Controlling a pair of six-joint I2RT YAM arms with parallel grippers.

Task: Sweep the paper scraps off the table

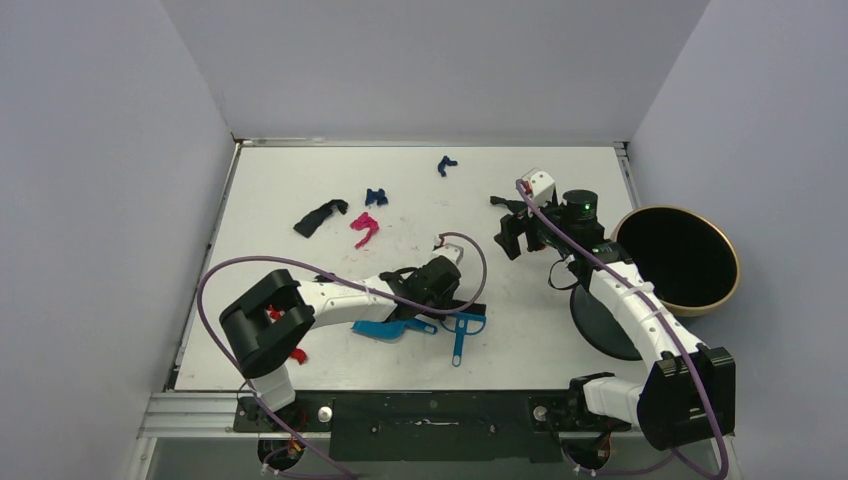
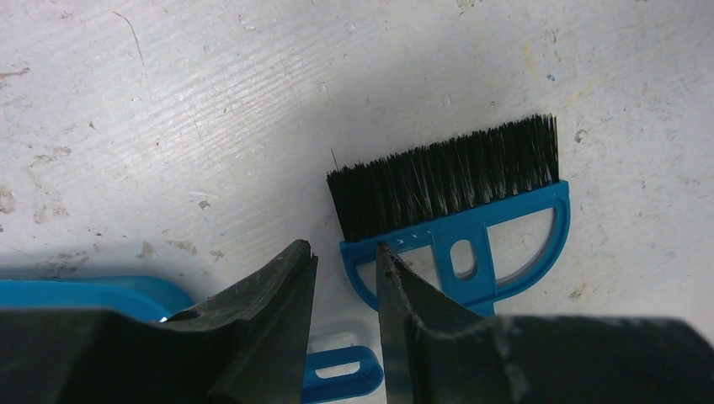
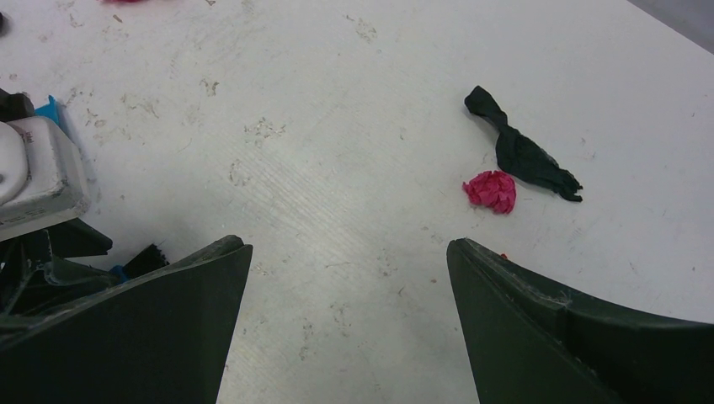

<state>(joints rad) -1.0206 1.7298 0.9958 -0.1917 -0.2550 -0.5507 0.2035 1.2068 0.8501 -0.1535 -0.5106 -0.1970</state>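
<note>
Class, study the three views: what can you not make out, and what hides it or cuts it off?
1. Left wrist view: the left gripper covers the brush handle; the dustpan is cut off by the frame edge.
2. Top view: red paper scraps lie partly under the left arm, so their count is unclear.
3. Top view: the bin inside is too dark to read.
</note>
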